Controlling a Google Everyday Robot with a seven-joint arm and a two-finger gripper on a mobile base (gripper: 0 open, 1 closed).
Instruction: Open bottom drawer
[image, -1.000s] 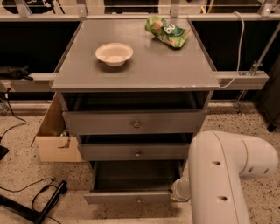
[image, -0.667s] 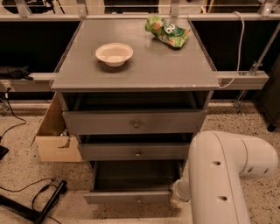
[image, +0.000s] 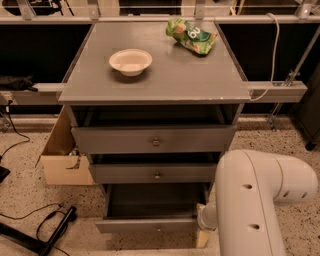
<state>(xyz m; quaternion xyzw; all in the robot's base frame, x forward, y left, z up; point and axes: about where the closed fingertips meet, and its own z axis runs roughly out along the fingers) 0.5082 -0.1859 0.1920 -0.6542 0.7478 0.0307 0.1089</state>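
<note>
In the camera view, the bottom drawer (image: 135, 225) sits lowest in the grey cabinet (image: 150, 140). Its front is pulled well forward and its dark inside lies open to you, so the opening looks nearly done. Your claw (image: 202, 238) is low at the right end of the drawer front, mostly hidden behind the white arm (image: 260, 200), but it is fully apart. The arm bends down from the lower right. Your next move is probably to ease clear without pushing the front back in.
</note>
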